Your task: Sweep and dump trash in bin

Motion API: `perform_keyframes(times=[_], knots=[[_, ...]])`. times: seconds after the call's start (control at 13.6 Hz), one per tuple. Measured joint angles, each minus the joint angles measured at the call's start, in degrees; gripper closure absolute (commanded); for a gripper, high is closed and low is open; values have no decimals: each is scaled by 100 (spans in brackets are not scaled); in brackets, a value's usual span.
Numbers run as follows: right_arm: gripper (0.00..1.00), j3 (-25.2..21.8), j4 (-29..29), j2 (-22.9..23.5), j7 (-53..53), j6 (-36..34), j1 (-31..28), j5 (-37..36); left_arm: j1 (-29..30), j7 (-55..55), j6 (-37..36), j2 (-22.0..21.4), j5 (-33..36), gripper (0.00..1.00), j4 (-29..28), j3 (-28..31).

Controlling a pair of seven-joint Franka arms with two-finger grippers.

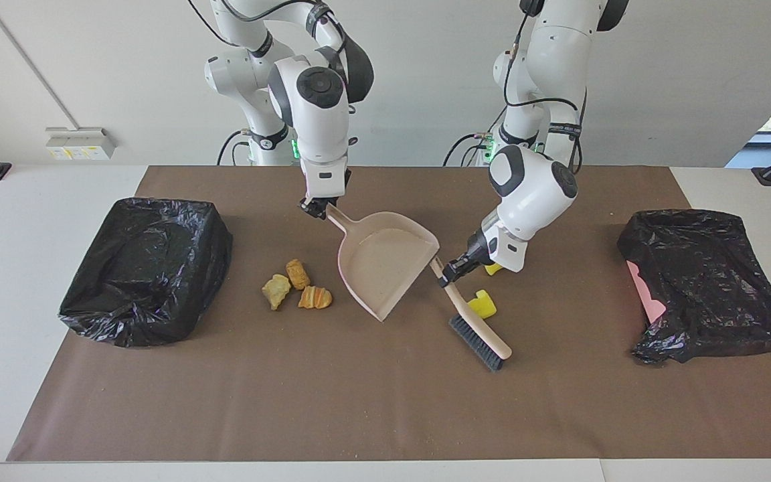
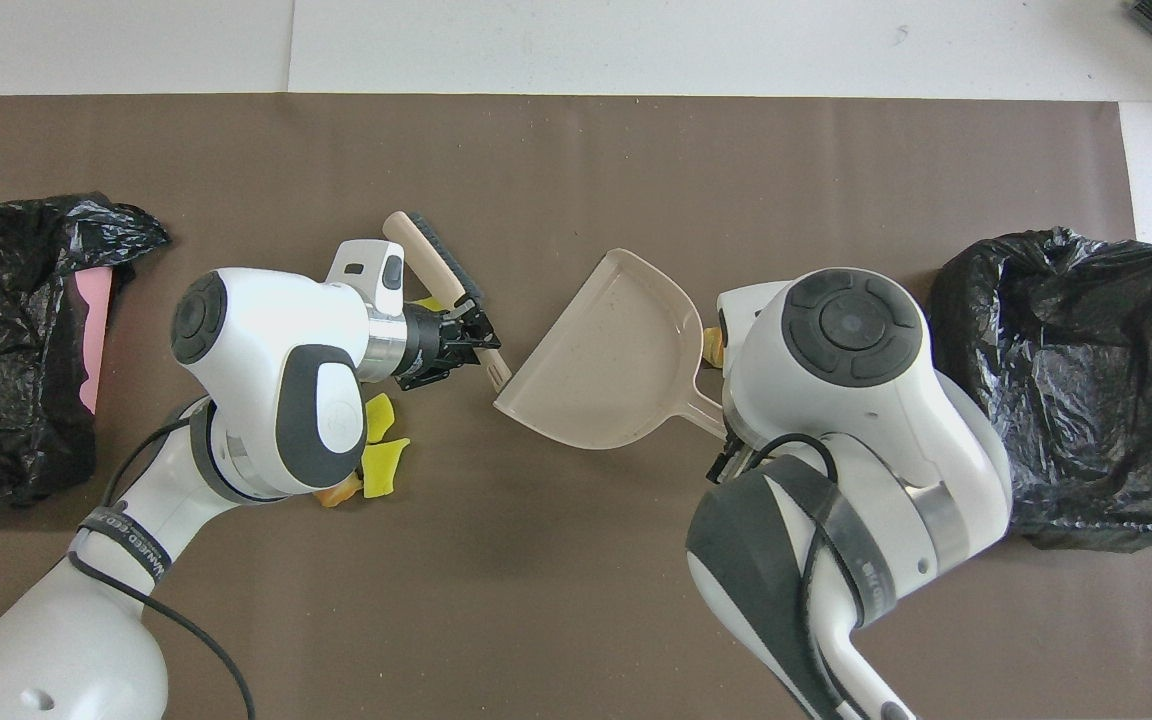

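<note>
My right gripper (image 1: 317,209) is shut on the handle of the pale pink dustpan (image 1: 382,268), which hangs tilted over the mat with its mouth turned toward the brush. My left gripper (image 1: 451,273) is shut on the beige handle of the brush (image 1: 486,331), whose bristles sit low at the mat. One yellow sponge chunk (image 1: 482,304) lies right beside the brush, and another (image 1: 492,269) peeks out under the left wrist. Three trash lumps (image 1: 295,288) lie beside the dustpan toward the right arm's end. In the overhead view more yellow and orange scraps (image 2: 383,465) show by the left arm.
A black-bagged bin (image 1: 144,268) stands at the right arm's end of the brown mat. A second black bag (image 1: 707,281), with something pink at its edge, lies at the left arm's end. The mat is bare near its edge farthest from the robots.
</note>
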Motion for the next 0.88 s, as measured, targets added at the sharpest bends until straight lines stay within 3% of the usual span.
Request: perform_keyframes(times=[0.29, 0.59, 0.88], knots=[[100, 4, -236, -115, -689, 5, -171, 0, 22, -579, -1133, -360, 48, 100, -128, 86], [100, 14, -844, -447, -905, 199, -136, -6, -19, -1212, -1746, -997, 693, 100, -806, 35], [100, -3, -1136, -578, -1352, 430, -285, -9, -25, -1259, -2339, -1323, 965, 100, -863, 24]])
